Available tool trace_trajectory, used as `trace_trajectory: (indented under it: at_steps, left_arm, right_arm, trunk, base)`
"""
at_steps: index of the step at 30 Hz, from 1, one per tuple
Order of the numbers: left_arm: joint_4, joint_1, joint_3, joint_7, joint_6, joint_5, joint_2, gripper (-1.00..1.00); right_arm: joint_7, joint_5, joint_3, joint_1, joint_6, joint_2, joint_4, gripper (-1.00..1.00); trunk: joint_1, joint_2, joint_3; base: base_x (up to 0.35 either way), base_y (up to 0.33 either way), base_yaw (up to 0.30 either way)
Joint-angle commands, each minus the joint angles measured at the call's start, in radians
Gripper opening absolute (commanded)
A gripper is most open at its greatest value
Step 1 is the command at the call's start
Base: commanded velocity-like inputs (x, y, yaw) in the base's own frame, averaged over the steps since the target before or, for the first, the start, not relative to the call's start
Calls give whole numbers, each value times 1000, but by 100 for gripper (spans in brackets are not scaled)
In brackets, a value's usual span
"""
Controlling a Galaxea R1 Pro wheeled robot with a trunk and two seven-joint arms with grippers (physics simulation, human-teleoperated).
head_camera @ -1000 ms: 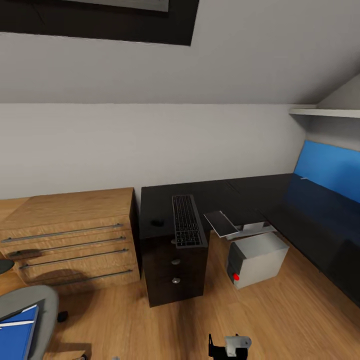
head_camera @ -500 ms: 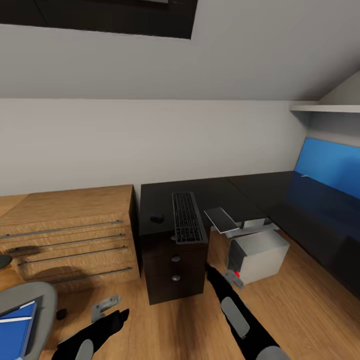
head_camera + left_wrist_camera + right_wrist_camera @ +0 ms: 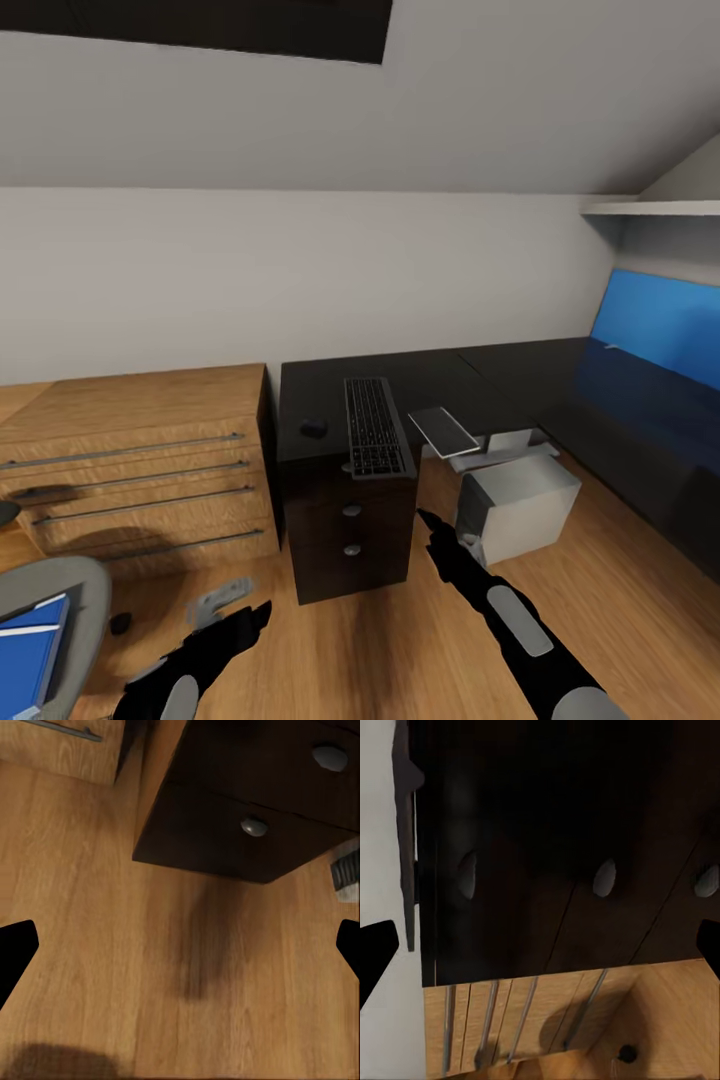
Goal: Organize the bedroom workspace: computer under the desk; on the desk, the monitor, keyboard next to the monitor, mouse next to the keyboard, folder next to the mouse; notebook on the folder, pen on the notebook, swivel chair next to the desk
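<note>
Both grippers are empty with fingers spread wide. The right gripper (image 3: 425, 520) reaches toward the dark desk's drawer unit (image 3: 350, 525); the left gripper (image 3: 258, 612) hangs low over the wood floor (image 3: 400, 640). On the desk (image 3: 440, 375) lie the keyboard (image 3: 375, 426) and, left of it, the mouse (image 3: 314, 428). The grey computer (image 3: 520, 505) stands right of the drawers. The blue folder (image 3: 28, 655) rests on the swivel chair (image 3: 60, 590), near left

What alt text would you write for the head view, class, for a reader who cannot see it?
A dark desk against a white wall holds a keyboard with a mouse beside it. A grey computer sits on the wooden floor under the desk. Both black arms reach forward, and a blue folder lies on the swivel chair.
</note>
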Motion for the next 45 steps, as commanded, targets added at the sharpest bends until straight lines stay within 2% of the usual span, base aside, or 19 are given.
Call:
trace_trajectory:
  at_steps: [1, 4, 10, 22, 40, 45]
  left_arm:
    - [-9, 0, -25, 8, -12, 9, 0, 100]
    - [-19, 1, -58, 8, -31, 9, 0, 100]
    - [-23, 1, -72, 10, -42, 9, 3, 100]
    - [-17, 1, -75, 50, -42, 9, 1, 100]
    - [20, 1, -87, 54, -42, 11, 0, 100]
    - [20, 1, -88, 54, -42, 12, 0, 100]
  right_arm:
    - [15, -8, 3, -1, 1, -4, 3, 100]
    - [35, -8, 3, 0, 1, -7, 11, 100]
    - [47, -7, 4, 1, 2, -8, 18, 100]
    - [51, -9, 6, 1, 2, -5, 18, 100]
    - [83, -7, 10, 1, 6, -4, 17, 100]
    - [85, 8, 11, 1, 7, -5, 16, 100]
  trunk:
    - [4, -8, -4]
    - [15, -29, -14]
    - [38, -71, -32]
    - [84, -155, -70]
    - [153, -281, -126]
    - [173, -316, -142]
  base:
    - [0, 0, 0]
    - [0, 0, 0]
    - [0, 0, 0]
    - [0, 0, 0]
    - [0, 0, 0]
    - [0, 0, 0]
